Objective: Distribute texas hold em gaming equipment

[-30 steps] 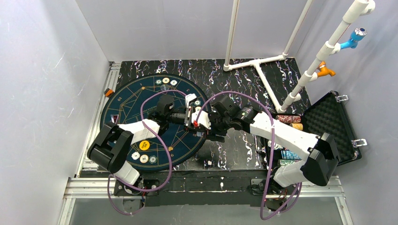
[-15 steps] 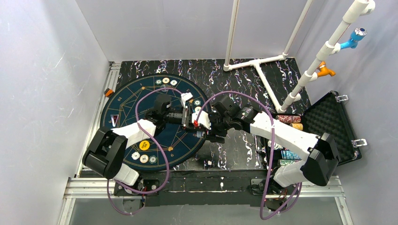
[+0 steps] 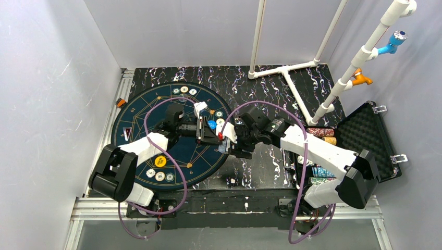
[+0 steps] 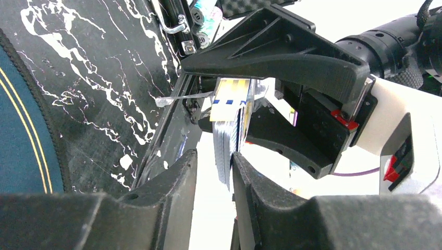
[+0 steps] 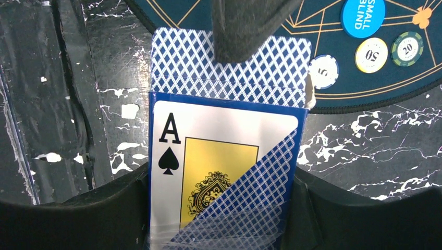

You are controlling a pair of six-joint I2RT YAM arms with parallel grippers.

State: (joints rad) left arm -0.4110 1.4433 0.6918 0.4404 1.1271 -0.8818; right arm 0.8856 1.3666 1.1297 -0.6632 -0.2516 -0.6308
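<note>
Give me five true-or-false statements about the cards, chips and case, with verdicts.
The right gripper holds a card box showing the ace of spades. True.
The box's open lid flap is red. False: blue-and-white diamonds.
The blue disc reads SMALL BLIND. True.
The yellow chip reads 20. False: it reads 50; the green chip reads 20.
The black case is shut. False: its lid stands open.
</note>
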